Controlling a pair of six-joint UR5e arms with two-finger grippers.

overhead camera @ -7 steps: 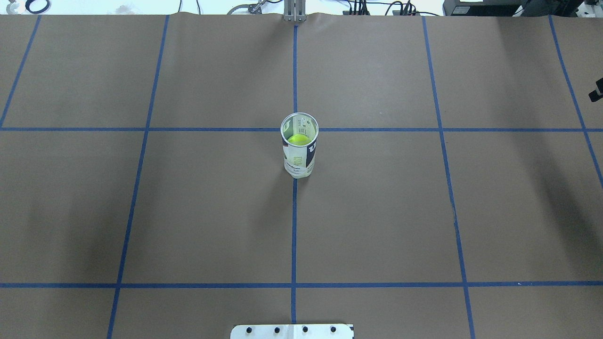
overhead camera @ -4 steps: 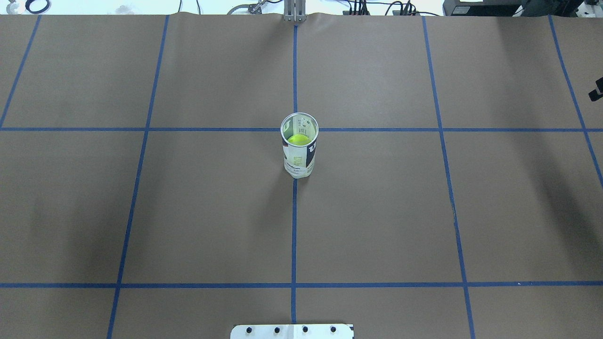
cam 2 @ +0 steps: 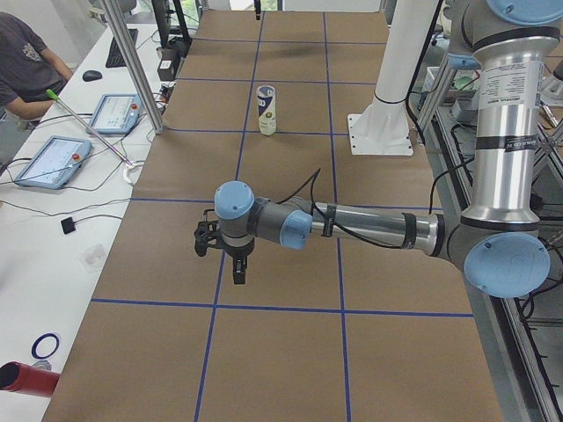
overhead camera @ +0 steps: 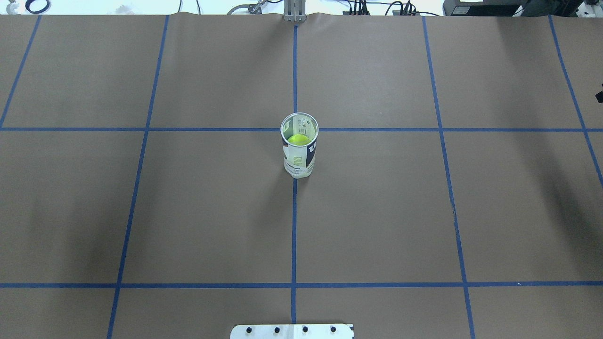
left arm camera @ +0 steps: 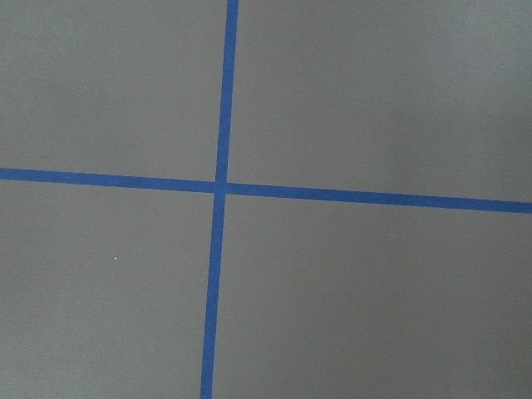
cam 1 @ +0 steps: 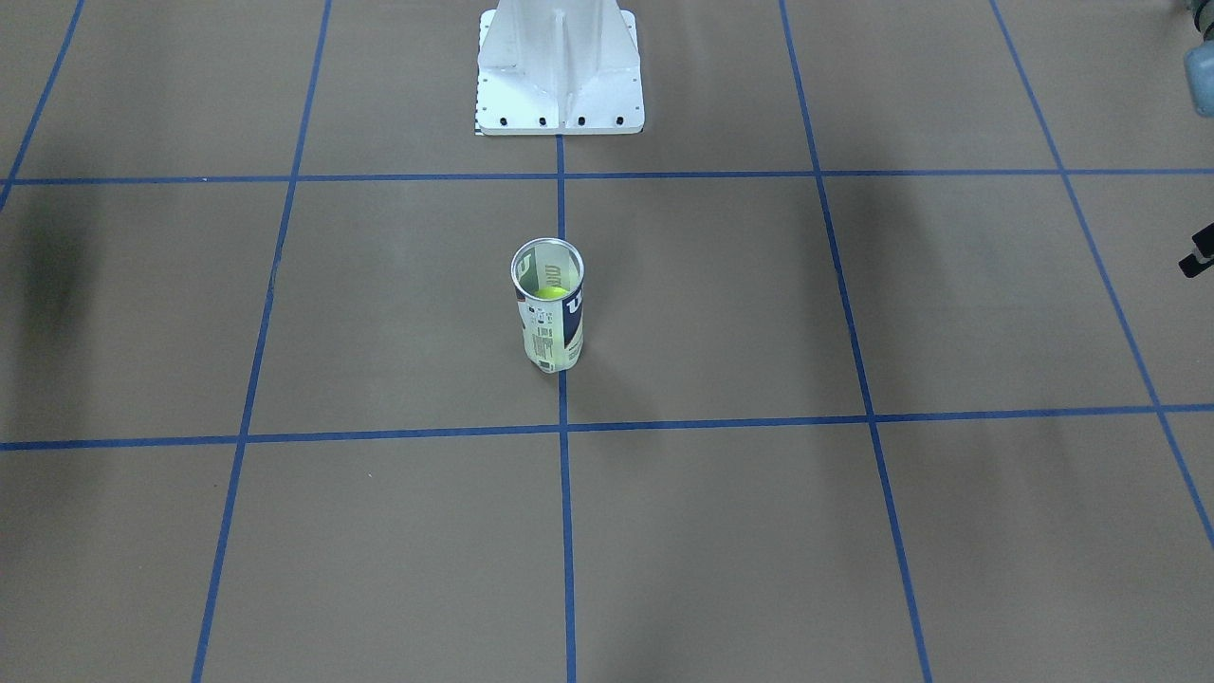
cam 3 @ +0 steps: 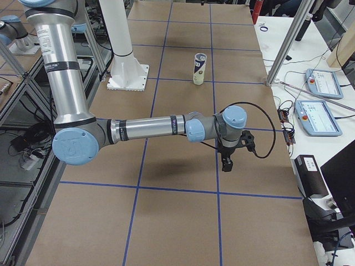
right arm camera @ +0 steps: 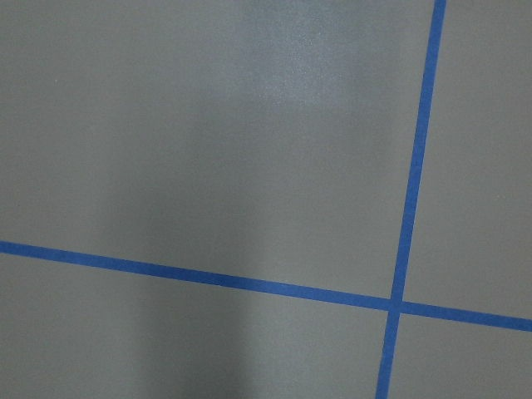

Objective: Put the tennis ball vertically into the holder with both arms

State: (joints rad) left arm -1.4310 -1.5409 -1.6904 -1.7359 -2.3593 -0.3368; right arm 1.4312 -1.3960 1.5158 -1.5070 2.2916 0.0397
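Tennis ball (overhead camera: 298, 139) inside the holder (overhead camera: 299, 157); insertion looked done.
Nearest the side cameras, the left pincer (cam 2: 230, 262) and right pincer (cam 3: 228, 160) hung over the worktop (overhead camera: 141, 212) at its opposite ends; apart or together, I could not tell. Farther off, mid-worktop, the holder stood upright, ball down inside. The next move called only for keeping both clear. A white "W" on navy showed in part; smaller print was unreadable.
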